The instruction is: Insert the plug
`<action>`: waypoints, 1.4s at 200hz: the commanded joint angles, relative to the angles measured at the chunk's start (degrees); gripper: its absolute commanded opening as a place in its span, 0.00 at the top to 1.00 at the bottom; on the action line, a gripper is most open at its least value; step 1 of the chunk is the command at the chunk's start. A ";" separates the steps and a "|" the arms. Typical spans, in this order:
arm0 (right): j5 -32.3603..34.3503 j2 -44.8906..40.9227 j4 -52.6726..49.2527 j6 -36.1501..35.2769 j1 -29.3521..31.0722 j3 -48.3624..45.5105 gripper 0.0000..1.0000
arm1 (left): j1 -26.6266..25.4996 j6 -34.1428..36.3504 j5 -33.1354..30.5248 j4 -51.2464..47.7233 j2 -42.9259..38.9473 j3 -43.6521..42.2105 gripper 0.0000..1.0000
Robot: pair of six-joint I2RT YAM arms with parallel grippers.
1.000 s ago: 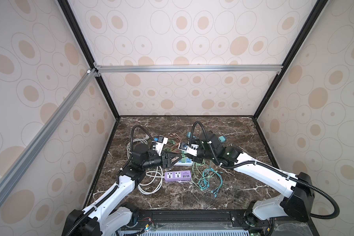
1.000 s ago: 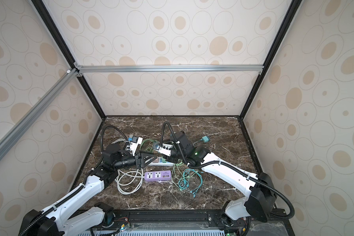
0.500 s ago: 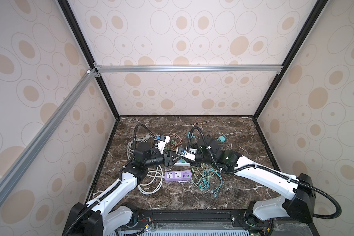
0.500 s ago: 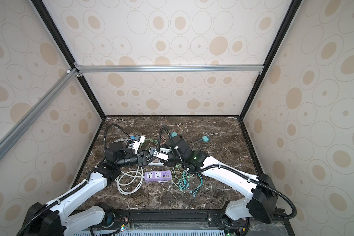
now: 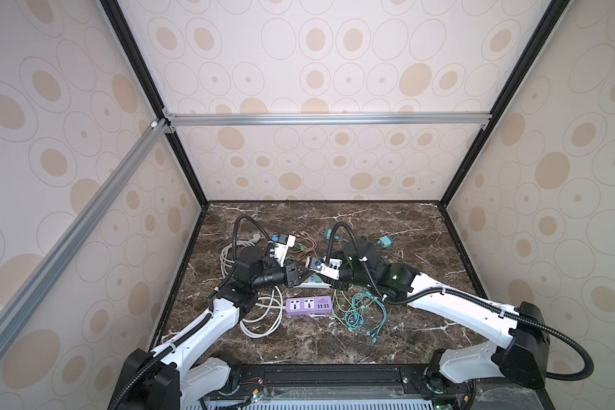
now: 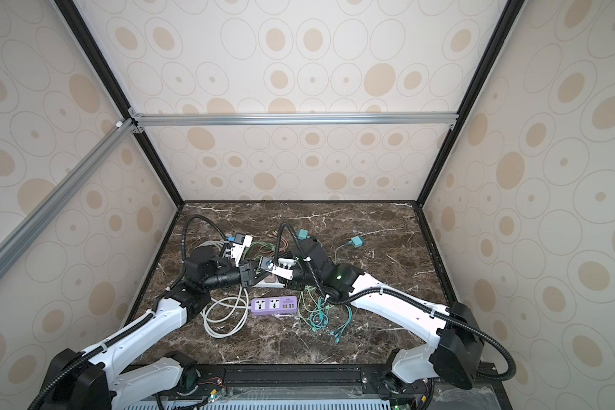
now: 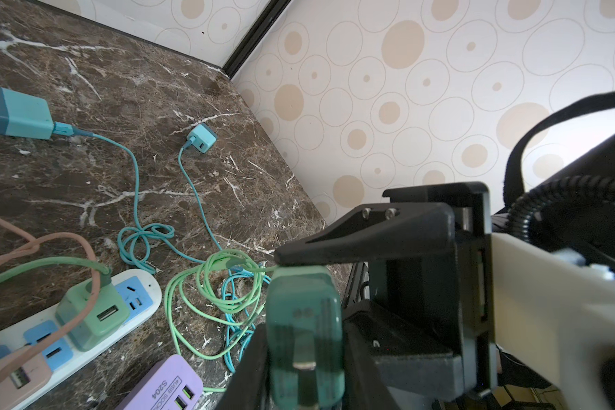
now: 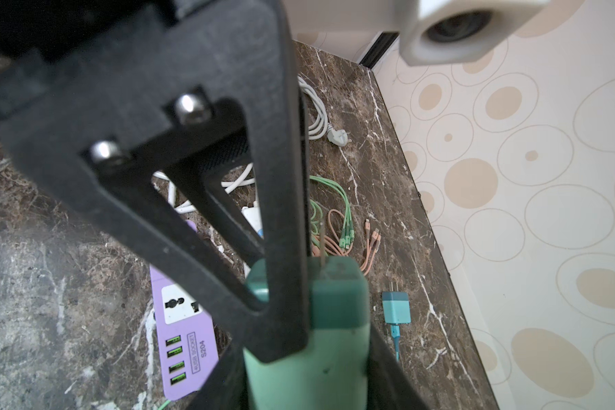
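- In both top views the left gripper (image 5: 299, 274) and the right gripper (image 5: 325, 280) meet tip to tip in the air just behind the purple power strip (image 5: 309, 306). They hang over a white power strip (image 5: 313, 283) that lies next behind it. The green plug is hidden between the fingers here.
- In the left wrist view the green plug (image 7: 304, 319) is off the table, above and beyond the end of the purple power strip (image 7: 160, 381). Its flat prongs are bare and face the camera. The left gripper's own fingers (image 7: 245, 376) stand tight against the plug's flanks, so it looks clamped on the plug. A right-gripper finger (image 7: 370, 227) bears on the cable end.
- In the right wrist view the green plug (image 8: 306, 355) fills the gap between the right gripper's fingers (image 8: 391, 369), which lie against its sides. This gripper too looks to be grasping it, though how firmly I cannot tell. A left-gripper finger (image 8: 192, 177) crosses in front. The purple power strip (image 8: 182, 333) lies on the table beneath, with both mains sockets free.
- Handling, as a judgement: the plug is a small, light, rigid plastic block with smooth faces, so it may twist in a pinch. Its prongs are stiff. The soft green cable (image 7: 206, 284) trailing from it can tug it off line.
- The best hold is across the flat sides of the body, well back from the prongs and clear of the cable root.
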 commanded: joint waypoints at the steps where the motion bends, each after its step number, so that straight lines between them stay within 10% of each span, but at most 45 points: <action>1: 1.12 -3.55 1.51 3.77 0.44 -1.19 0.47 | -0.45 0.19 1.74 5.14 0.32 2.17 0.80; 60: 2.14 -15.45 4.31 20.88 -0.04 -9.31 0.29 | -0.45 -0.45 -0.03 9.03 1.52 2.50 0.90; 139: -22.74 -22.58 41.87 56.75 -4.19 -29.20 0.34 | -1.66 -3.20 -4.44 20.60 -1.64 -0.96 0.94; 280: -27.25 -11.30 69.48 72.72 -8.09 -29.10 0.31 | -3.69 -11.66 -2.82 41.41 -5.26 -6.01 0.93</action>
